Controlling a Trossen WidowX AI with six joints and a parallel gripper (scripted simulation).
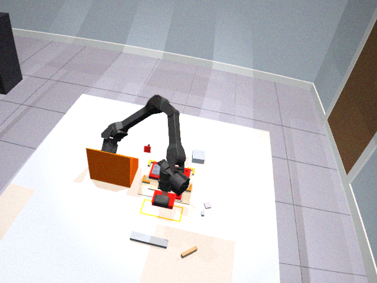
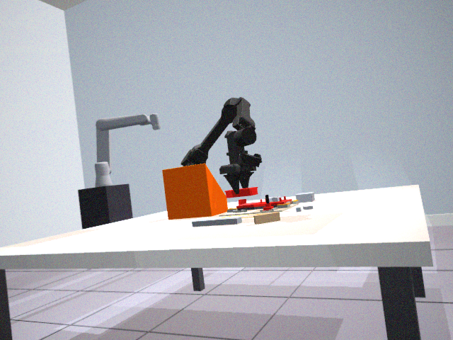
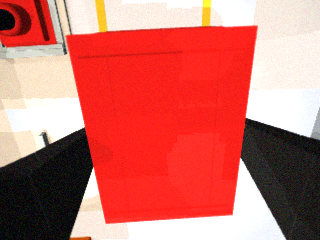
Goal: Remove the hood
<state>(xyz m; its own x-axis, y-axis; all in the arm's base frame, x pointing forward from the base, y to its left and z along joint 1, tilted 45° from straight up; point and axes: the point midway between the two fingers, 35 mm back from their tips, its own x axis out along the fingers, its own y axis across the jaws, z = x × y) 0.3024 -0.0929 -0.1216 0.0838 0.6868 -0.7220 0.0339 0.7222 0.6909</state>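
No writing or label can be read on any surface. One flat red rectangular hood (image 3: 162, 125) fills the wrist view, its long axis running from 12 to 6 o'clock, plain with faint panel lines. The gripper (image 2: 238, 187) is clamped on it, fingers spread wide on its long sides. It hangs level above the table (image 2: 329, 234), clear of the toy car (image 2: 263, 203), over the 12 o'clock edge of the yellow marked area (image 1: 160, 214).
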